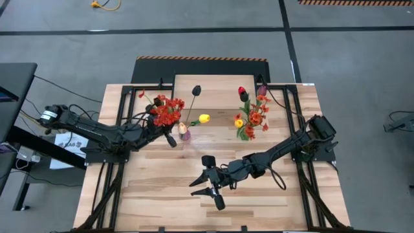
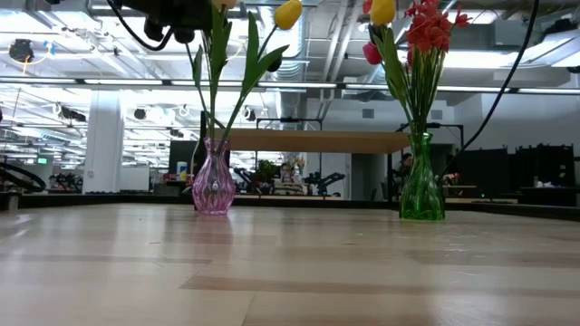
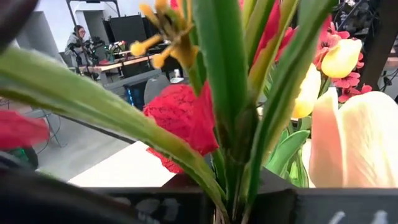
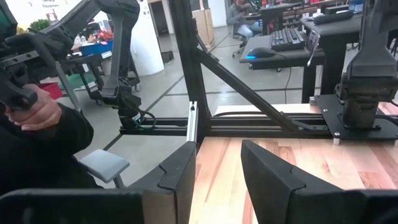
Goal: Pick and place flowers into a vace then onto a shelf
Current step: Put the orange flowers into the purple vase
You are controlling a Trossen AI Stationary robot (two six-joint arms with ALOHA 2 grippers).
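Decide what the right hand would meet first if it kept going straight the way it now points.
Probably nothing on the table: the open, empty right hand points across bare tabletop toward its edge, where a black frame post stands nearly in line, though depth is unclear.

Floor [image 1: 349, 71] — grey concrete, crossed by dark tape lines; a striped hazard strip [image 1: 200, 59] lay at the table's far edge. Ceiling [image 2: 91, 54] — exposed pipes and ducts, lit by long strip lights. White column [image 2: 102, 145] stood at one side. Desk [image 4: 292, 43] carried a keyboard [image 4: 290, 37]; a seated person [image 4: 239, 12] was behind it
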